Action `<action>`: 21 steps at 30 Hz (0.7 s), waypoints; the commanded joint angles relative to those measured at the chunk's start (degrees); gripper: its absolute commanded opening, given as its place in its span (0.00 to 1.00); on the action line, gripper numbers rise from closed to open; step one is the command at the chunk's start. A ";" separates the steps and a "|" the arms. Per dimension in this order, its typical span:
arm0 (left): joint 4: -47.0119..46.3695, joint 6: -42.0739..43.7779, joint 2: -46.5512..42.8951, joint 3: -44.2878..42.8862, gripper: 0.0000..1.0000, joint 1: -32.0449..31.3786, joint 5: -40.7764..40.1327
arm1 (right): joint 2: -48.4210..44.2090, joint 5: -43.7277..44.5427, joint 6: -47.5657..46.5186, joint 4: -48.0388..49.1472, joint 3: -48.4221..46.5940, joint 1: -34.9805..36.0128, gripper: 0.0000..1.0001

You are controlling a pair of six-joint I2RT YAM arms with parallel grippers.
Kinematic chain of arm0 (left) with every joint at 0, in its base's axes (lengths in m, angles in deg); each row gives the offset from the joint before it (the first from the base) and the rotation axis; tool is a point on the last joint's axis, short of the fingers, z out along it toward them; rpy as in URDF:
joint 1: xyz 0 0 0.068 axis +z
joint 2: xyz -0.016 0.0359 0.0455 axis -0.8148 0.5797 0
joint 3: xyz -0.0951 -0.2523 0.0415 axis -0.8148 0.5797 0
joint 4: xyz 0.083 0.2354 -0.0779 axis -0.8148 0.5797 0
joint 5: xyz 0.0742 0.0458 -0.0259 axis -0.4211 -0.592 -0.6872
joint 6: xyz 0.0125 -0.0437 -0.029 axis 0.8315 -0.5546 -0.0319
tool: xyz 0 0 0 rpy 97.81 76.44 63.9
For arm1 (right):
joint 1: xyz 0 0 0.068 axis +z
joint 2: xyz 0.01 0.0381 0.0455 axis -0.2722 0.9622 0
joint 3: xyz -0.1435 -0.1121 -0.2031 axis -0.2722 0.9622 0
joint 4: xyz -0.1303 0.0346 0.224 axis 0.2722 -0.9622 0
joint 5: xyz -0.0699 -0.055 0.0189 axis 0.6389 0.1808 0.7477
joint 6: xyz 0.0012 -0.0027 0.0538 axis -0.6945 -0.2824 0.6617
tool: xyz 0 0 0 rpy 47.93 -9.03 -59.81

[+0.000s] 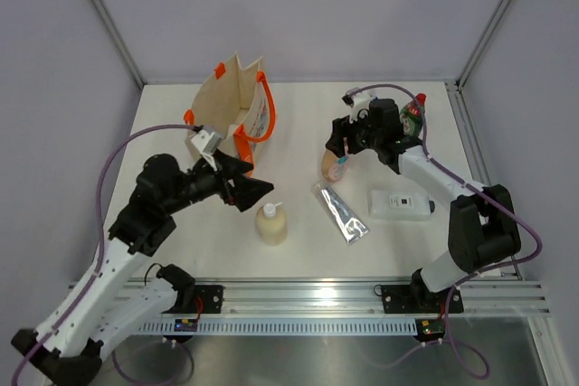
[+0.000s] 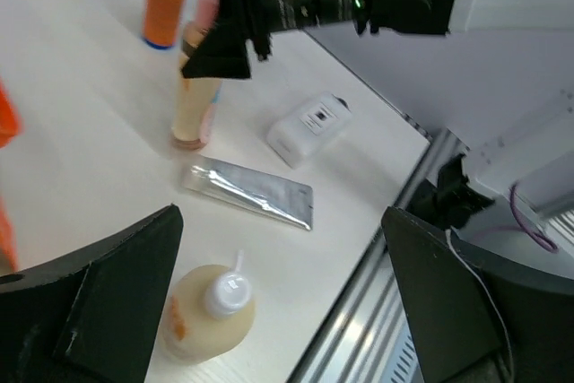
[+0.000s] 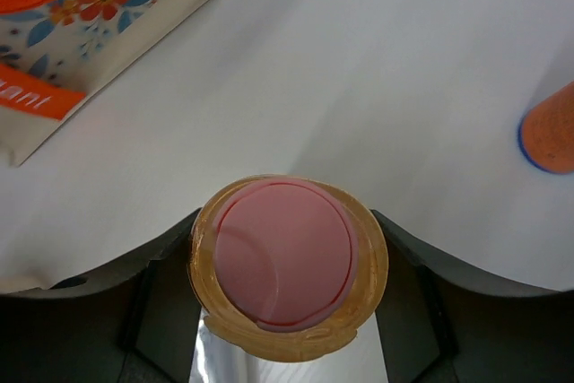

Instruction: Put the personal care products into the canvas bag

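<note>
your right gripper (image 1: 342, 151) has its fingers (image 3: 166, 262) against both sides of the peach bottle (image 3: 282, 262), just under its pink cap, so it grips that bottle. the bottle's base is on the table (image 1: 298, 106), to the right of the bag (image 1: 226, 97) and apart from it. your left gripper (image 1: 253, 176) is spread wide with nothing between its fingers, on the near side of the bag and near the pump bottle (image 1: 271, 221). the bag stands upright at the back left with its mouth open. the silver tube (image 1: 341, 212) lies flat between the pump bottle and the flat white bottle (image 1: 401, 203). the green bottle (image 1: 413, 115) stands behind your right arm. the orange bottle (image 2: 166, 2) stands near the peach one.
</note>
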 commanded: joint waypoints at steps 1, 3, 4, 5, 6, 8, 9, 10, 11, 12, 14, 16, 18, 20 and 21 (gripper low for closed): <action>-2.35 4.43 7.93 -4.89 0.99 -13.38 -10.18 | -9.19 -15.67 -0.67 -6.10 -8.56 -3.82 0.00; -2.52 6.98 14.23 -7.78 0.99 -18.51 -17.39 | -11.04 -18.77 1.78 -11.29 -10.59 -5.76 0.00; -2.78 7.60 16.45 -8.84 0.99 -22.45 -19.76 | -11.65 -19.64 2.32 -12.61 -10.86 -6.20 0.00; -4.01 7.87 18.65 -9.81 0.99 -23.89 -23.35 | -13.23 -20.69 4.24 -14.02 -10.51 -6.64 0.00; -4.80 8.31 23.28 -12.08 0.99 -25.21 -24.87 | -13.94 -21.31 6.00 -14.46 -10.16 -6.91 0.00; -7.17 8.31 27.88 -14.38 0.99 -27.67 -28.82 | -16.22 -22.63 8.12 -15.43 -9.28 -7.09 0.00; -7.70 8.92 30.16 -15.78 0.99 -28.38 -30.75 | -16.84 -23.07 10.04 -15.87 -9.19 -7.09 0.00; -7.97 9.01 34.36 -18.76 0.99 -29.34 -32.34 | -17.37 -23.60 10.84 -16.31 -9.28 -7.35 0.00; -8.23 9.28 36.41 -20.18 0.99 -29.70 -34.09 | -18.50 -24.74 11.63 -16.75 -9.36 -7.61 0.00; -8.50 9.71 38.34 -21.58 0.99 -29.88 -34.55 | -19.04 -25.44 13.64 -16.93 -9.45 -7.87 0.00; -9.20 9.54 43.25 -25.53 0.99 -30.40 -36.65 | -20.26 -27.46 15.24 -17.54 -9.63 -8.84 0.00; -8.59 9.80 46.17 -28.35 0.99 -30.84 -38.32 | -20.97 -28.87 17.96 -17.54 -9.63 -9.63 0.00; -7.10 10.16 49.25 -31.61 0.99 -31.02 -40.26 | -21.68 -31.07 20.50 -17.54 -9.45 -10.95 0.00; -6.39 10.25 50.92 -32.49 0.99 -31.28 -41.23 | -22.38 -32.91 22.79 -16.67 -9.19 -11.91 0.00; -6.39 10.16 51.19 -32.32 0.99 -31.28 -41.67 | -22.56 -33.53 23.33 -16.49 -9.10 -12.36 0.00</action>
